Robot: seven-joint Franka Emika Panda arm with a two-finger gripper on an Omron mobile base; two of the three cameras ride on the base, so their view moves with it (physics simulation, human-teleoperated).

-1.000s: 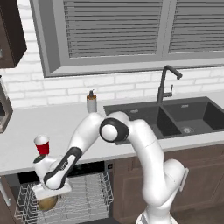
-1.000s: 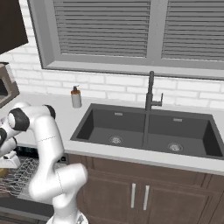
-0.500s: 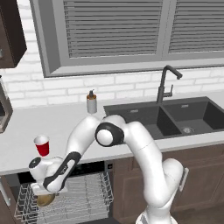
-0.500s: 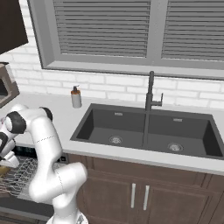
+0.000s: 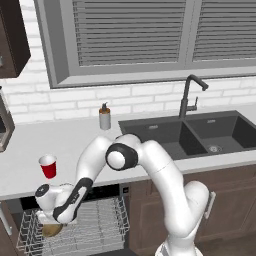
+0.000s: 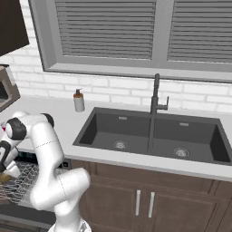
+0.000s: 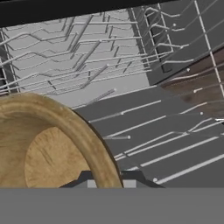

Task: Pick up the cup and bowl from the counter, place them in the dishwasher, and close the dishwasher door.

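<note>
The red cup (image 5: 48,166) stands upright on the light counter (image 5: 75,140), near its front edge. Below it the dishwasher (image 5: 116,189) is open, its white wire rack (image 5: 95,225) pulled out. My gripper (image 5: 48,222) reaches down into the rack's left end and is shut on the rim of the tan bowl (image 5: 52,230). In the hand view the bowl (image 7: 43,148) looms at the left, with the gripper (image 7: 109,179) on its rim and the rack (image 7: 131,65) behind. From the right base view the bowl's edge (image 6: 3,177) peeks out by the rack (image 6: 20,183). The dishwasher door is folded down under the rack.
A grey soap bottle (image 5: 104,118) stands at the back of the counter, left of the dark double sink (image 5: 195,132) and its black tap (image 5: 189,95). Brown cabinets (image 6: 145,199) sit under the sink. My own arm (image 5: 150,165) arches over the counter's front edge.
My hand has sunk a little and shifted left with the bowl, down to the rack's left end. The cup has not moved.
</note>
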